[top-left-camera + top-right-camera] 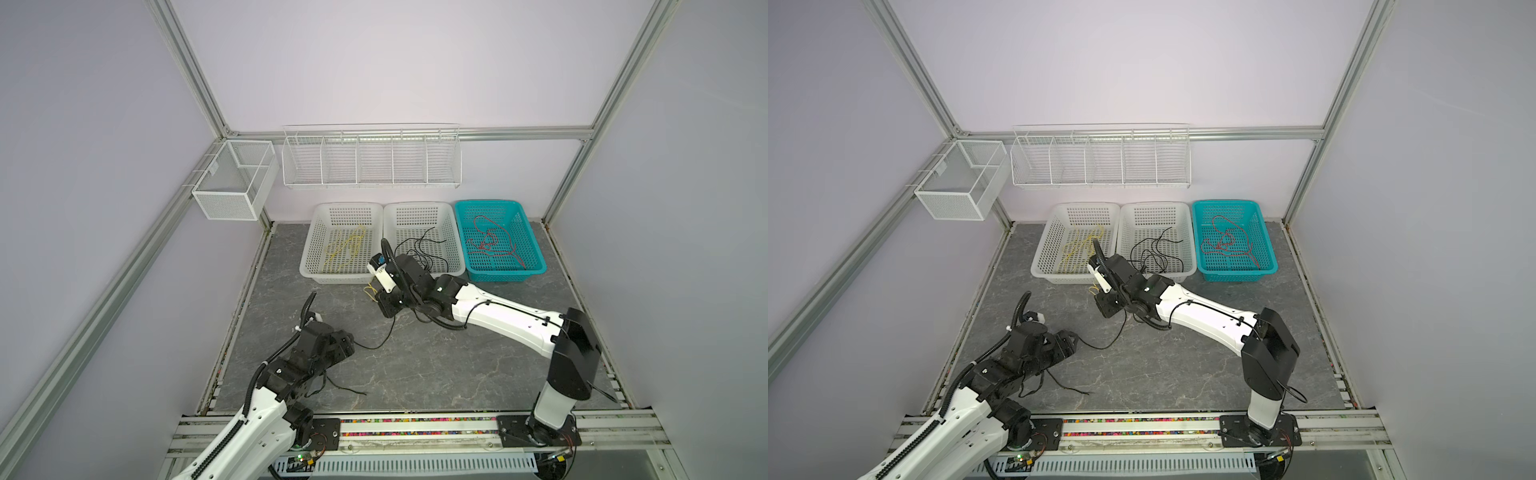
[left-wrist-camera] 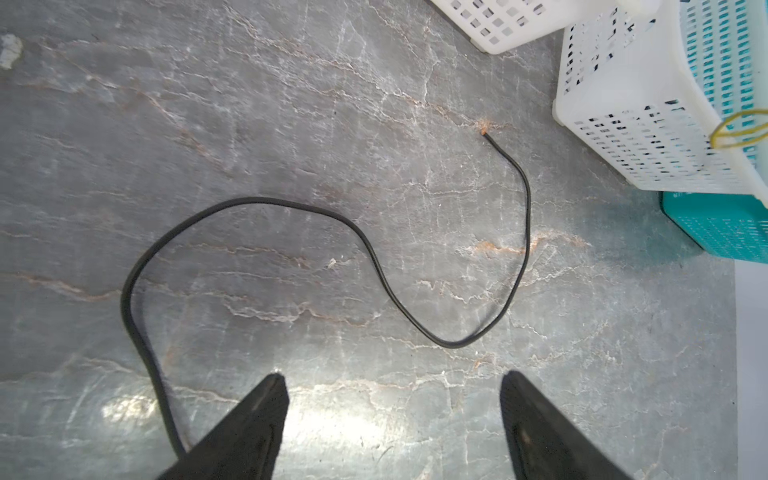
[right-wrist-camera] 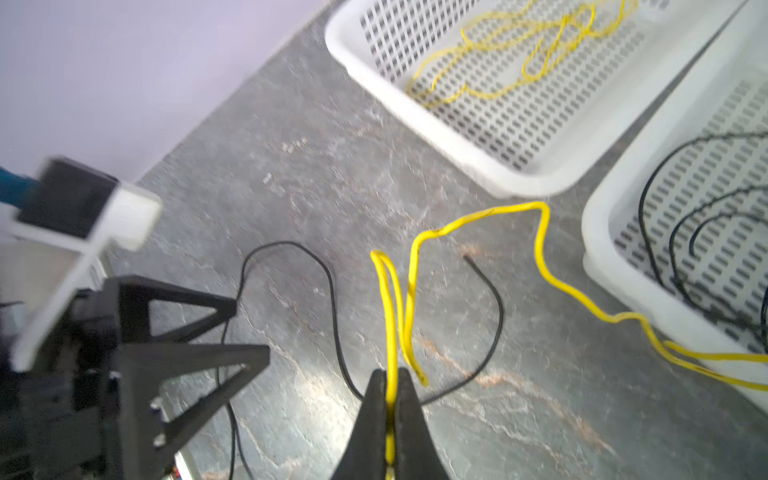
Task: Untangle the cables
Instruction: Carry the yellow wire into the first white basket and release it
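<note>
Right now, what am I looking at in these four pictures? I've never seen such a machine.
A left arm and a right arm of one robot stand at the front edge of a grey table. The two wide pictures look down from overhead; the two close ones come from a camera on each wrist. At the back sit three baskets: the left white basket holds yellow cables, the middle white basket black cables, the teal basket red cables. The right arm's jaws are shut on a yellow cable. The left arm's jaws stand open and empty by a black cable lying on the table.
</note>
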`<state>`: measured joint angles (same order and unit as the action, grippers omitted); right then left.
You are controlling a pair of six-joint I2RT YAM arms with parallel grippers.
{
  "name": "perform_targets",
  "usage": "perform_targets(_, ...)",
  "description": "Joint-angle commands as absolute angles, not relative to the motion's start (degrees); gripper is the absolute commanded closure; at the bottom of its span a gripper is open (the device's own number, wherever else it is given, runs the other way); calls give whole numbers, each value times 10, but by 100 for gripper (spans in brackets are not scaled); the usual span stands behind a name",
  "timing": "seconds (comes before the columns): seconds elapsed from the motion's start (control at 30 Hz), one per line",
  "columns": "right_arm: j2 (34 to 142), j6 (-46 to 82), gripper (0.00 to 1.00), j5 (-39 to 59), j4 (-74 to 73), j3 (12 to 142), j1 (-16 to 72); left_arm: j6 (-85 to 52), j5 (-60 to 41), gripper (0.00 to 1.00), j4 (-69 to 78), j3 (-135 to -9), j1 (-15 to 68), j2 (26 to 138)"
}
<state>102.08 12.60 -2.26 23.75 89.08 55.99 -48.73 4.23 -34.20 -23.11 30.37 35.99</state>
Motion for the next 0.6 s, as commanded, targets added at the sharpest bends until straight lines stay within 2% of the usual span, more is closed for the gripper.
perform_targets(0.0,1070,79,93,-5,271,971,559,-498,63,19,-343,-223,302,347)
perform_targets(0.2,1181,71,93,109,275,1137,525,-498,75,19,-356,-227,301,335)
perform_targets(0.43,1363,73,93,227,329,1393,486,-498,80,19,-357,-222,302,331)
perform_targets(0.57,1451,92,91,253,350,1509,465,-497,81,19,-358,-223,302,333)
